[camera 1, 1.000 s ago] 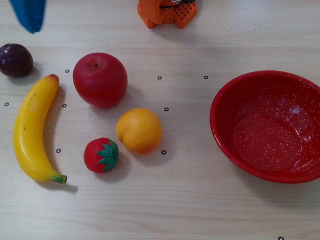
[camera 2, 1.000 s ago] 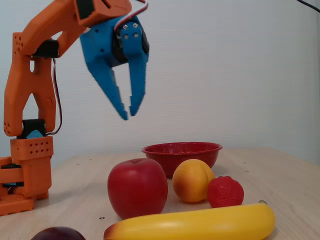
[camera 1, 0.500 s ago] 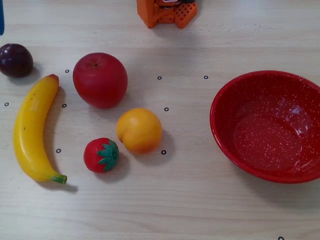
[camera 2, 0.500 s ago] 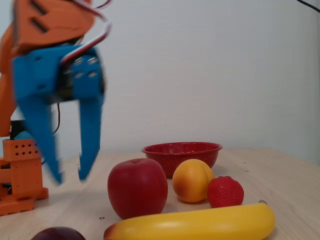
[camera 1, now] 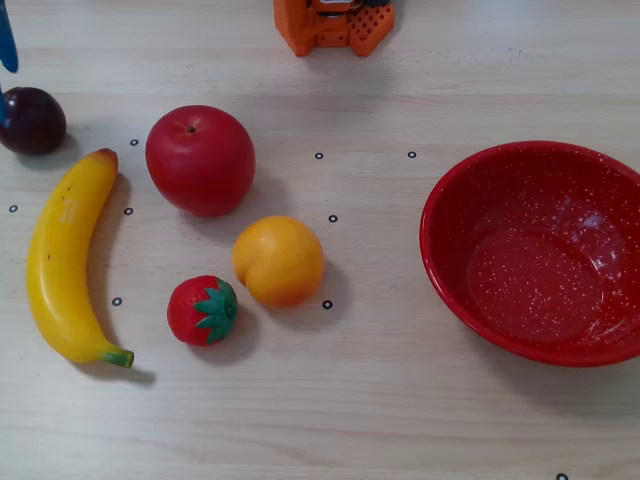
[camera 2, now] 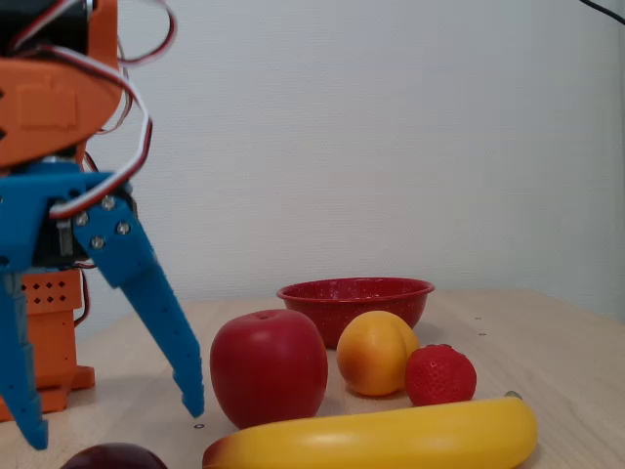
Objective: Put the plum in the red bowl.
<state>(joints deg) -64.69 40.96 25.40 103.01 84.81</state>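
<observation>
The dark purple plum (camera 1: 32,120) lies at the far left of the table; only its top shows at the bottom edge of the low fixed view (camera 2: 115,457). My blue gripper (camera 2: 112,415) is open wide just above it, one finger to each side. In the top-down fixed view only a blue finger (camera 1: 8,40) shows at the left edge, beside the plum. The gripper holds nothing. The red speckled bowl (camera 1: 540,250) stands empty at the right, far from the plum; it also shows in the low fixed view (camera 2: 356,293).
A yellow banana (camera 1: 65,260), a red apple (camera 1: 200,160), an orange peach (camera 1: 278,260) and a strawberry (camera 1: 202,310) lie between the plum and the bowl. The orange arm base (camera 1: 333,25) stands at the top edge.
</observation>
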